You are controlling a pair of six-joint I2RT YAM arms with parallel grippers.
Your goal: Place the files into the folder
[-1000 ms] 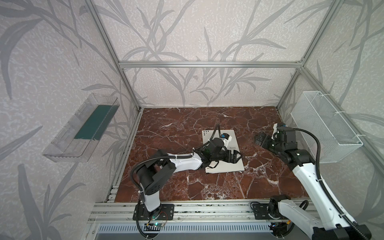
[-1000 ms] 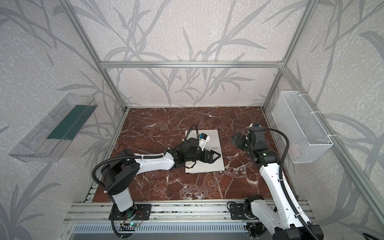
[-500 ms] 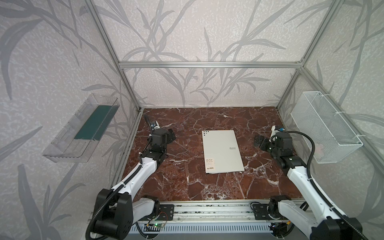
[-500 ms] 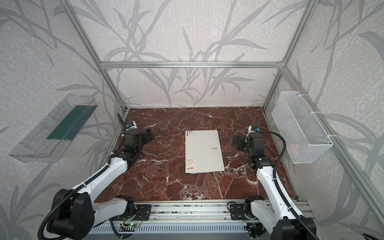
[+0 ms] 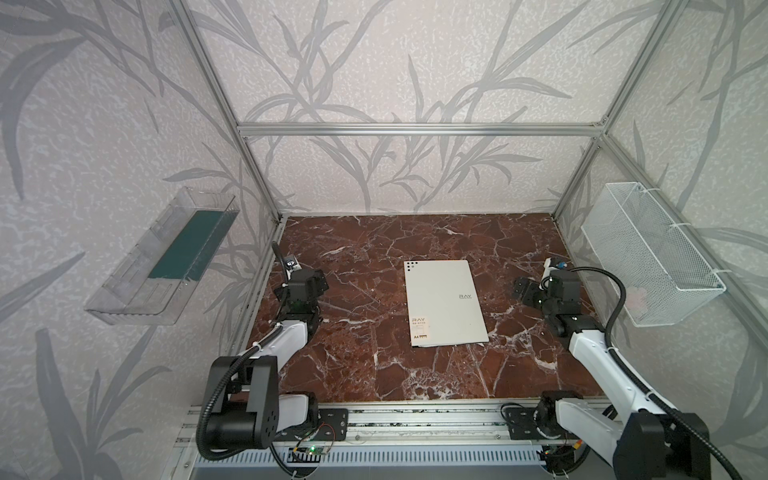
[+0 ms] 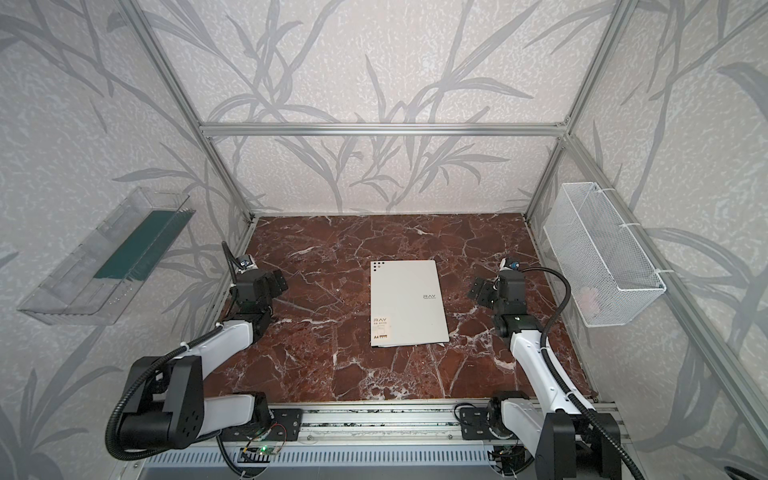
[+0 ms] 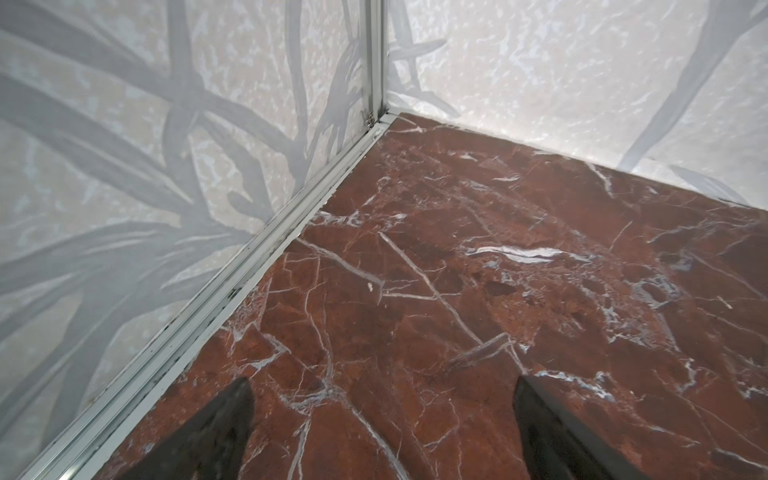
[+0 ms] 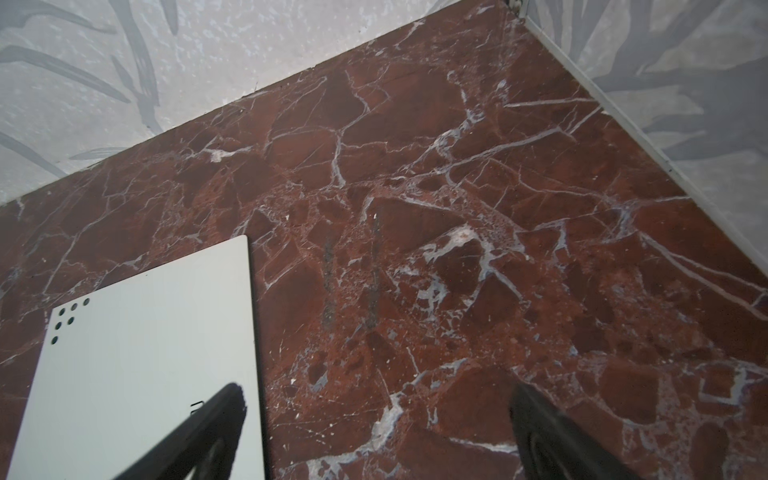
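Looks done: shut folder (image 5: 444,303) mid tabletop (image 5: 353,374), no loose files showing. Parked by L/R edges w/ jaws spread wide, empty.

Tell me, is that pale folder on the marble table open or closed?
Closed. The folder lies flat on the table, its pale cover with the logo and dots facing up; none of its inside shows.
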